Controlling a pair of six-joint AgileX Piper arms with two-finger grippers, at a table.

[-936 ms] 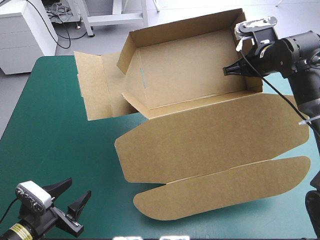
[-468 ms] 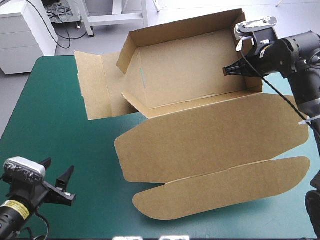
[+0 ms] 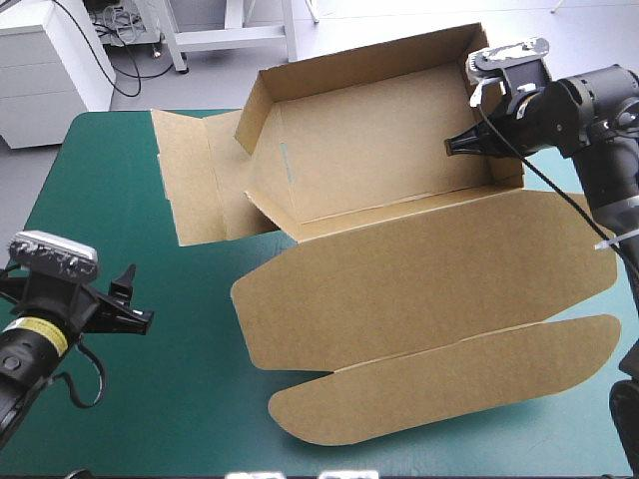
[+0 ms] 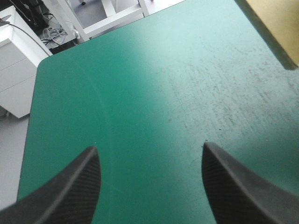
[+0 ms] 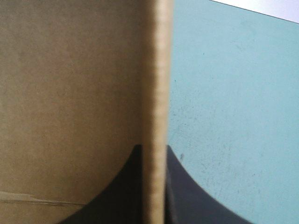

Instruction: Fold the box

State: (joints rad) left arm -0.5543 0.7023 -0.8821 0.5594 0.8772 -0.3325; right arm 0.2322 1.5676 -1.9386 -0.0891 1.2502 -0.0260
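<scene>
I see the table [image 3: 180, 399] with its teal-green cover and, held up above it, the brown cardboard box [image 3: 419, 289]: tray walls raised near the far edge, lid hanging nearer.

1. The box [image 3: 419, 269] is held above the tabletop [image 3: 150, 399], toward its far right, with raised walls behind and the lid hanging in front.
2. The right jaws straddle its right wall.
3. The left jaws hang at the near left, well apart from it.

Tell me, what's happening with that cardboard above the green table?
A robot is folding a brown box. Its right end effector is shut on the raised wall at the box's right end; the lid hangs above the teal-green cover. The left end effector is open over a bare part of it, holding nothing.
</scene>
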